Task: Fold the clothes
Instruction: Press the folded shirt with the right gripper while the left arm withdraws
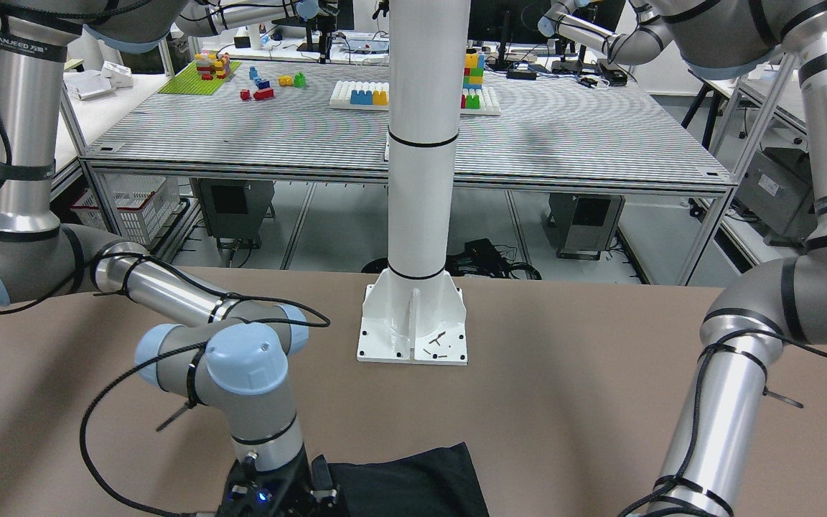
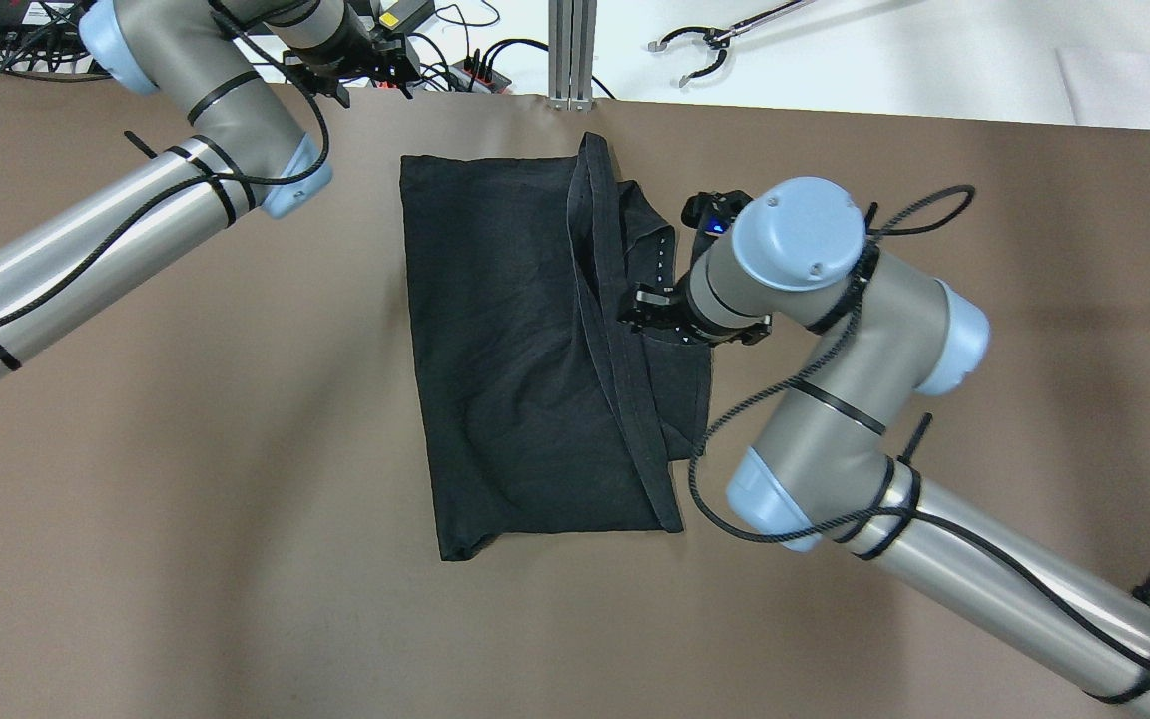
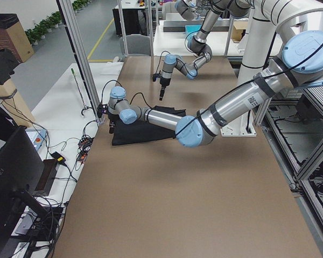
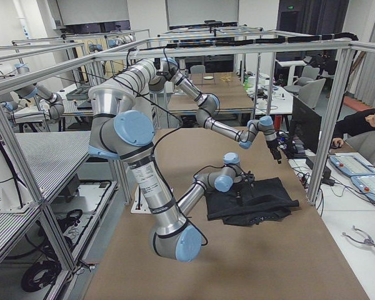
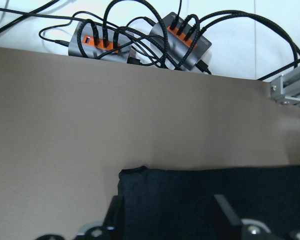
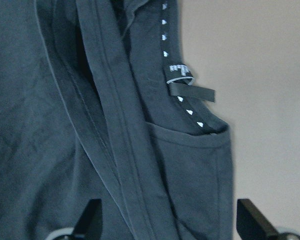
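The clothes [image 2: 515, 340], one black fabric piece, lie flat mid-table, and a hemmed flap is folded over along the right side [image 6: 115, 125]. A neck label with white triangle marks [image 6: 187, 85] shows there. My right gripper [image 2: 647, 315] hovers open over that folded right part, its fingertips [image 6: 90, 215] spread wide above the fabric with nothing between them. My left gripper [image 2: 375, 75] is open near the far left corner of the clothes [image 5: 135, 175]. Its fingertips [image 5: 115, 212] stand just beyond the dark fabric, holding nothing.
The table's far edge runs just beyond the clothes, with cabled USB hubs [image 5: 140, 42] and an aluminium post [image 2: 570, 50] behind it. The white pillar's base plate [image 1: 413, 337] stands on the robot's side. A person [image 4: 369, 122] sits at a desk past the table.
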`<action>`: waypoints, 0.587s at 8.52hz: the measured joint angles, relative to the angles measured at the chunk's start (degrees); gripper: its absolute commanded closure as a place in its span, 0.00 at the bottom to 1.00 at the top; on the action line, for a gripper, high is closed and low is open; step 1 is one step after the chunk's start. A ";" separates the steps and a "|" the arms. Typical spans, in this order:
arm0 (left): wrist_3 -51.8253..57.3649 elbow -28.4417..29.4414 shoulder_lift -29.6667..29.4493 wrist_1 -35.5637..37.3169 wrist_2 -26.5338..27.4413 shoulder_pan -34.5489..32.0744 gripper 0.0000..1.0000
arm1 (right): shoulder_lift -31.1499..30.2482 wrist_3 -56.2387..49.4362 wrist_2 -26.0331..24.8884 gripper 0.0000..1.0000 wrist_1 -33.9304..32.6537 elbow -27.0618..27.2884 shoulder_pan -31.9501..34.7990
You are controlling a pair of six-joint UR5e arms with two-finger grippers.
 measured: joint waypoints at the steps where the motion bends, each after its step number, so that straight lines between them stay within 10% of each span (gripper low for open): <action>1: 1.04 -3.94 3.63 -0.07 -0.87 -0.55 0.06 | 5.61 0.23 -0.05 0.06 0.01 -6.70 -0.02; 3: 2.10 -9.45 8.47 -0.22 -1.04 -0.62 0.06 | 14.17 0.48 -1.06 0.09 0.37 -18.03 -0.50; 5: 2.31 -11.80 10.24 -0.31 -0.22 -0.39 0.06 | 17.75 -2.24 -5.54 0.39 2.84 -24.46 -3.08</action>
